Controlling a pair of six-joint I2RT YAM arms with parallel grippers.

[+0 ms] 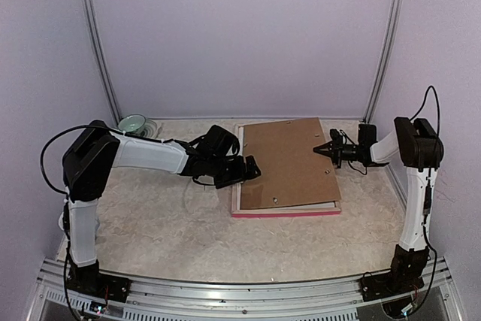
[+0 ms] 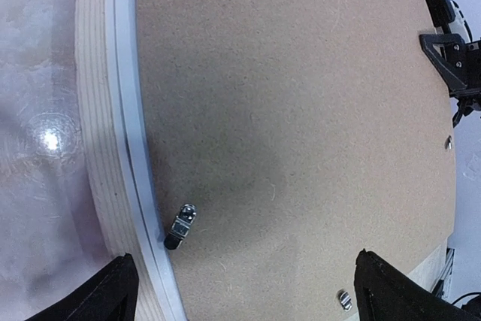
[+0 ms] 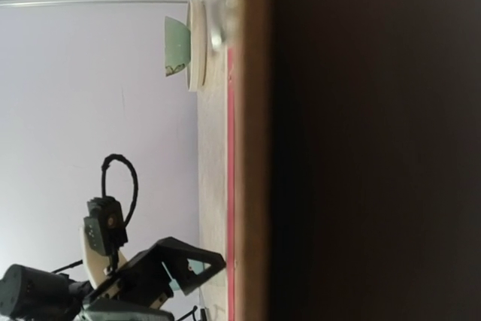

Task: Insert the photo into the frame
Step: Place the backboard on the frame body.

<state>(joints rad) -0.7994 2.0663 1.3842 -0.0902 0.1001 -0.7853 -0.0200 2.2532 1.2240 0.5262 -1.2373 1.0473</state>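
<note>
The frame (image 1: 285,211) lies flat mid-table, pale wood face up, with its pink edge along the near side. A plain brown backing board (image 1: 289,163) rests on it, slightly askew. The photo is hidden. My left gripper (image 1: 248,169) hovers open over the frame's left rail. In the left wrist view its fingertips (image 2: 113,295) straddle the rail (image 2: 98,148), the board (image 2: 301,110) and a small metal turn clip (image 2: 181,226). My right gripper (image 1: 319,150) is shut, its pointed tip on the board's right part. The right wrist view shows the frame's pink edge (image 3: 231,186) beside the dark board (image 3: 361,148).
A green bowl on a saucer (image 1: 134,123) stands at the back left corner, also visible as the bowl (image 3: 179,46) in the right wrist view. Pale walls close in the back and sides. An aluminium rail (image 1: 240,295) runs along the near edge.
</note>
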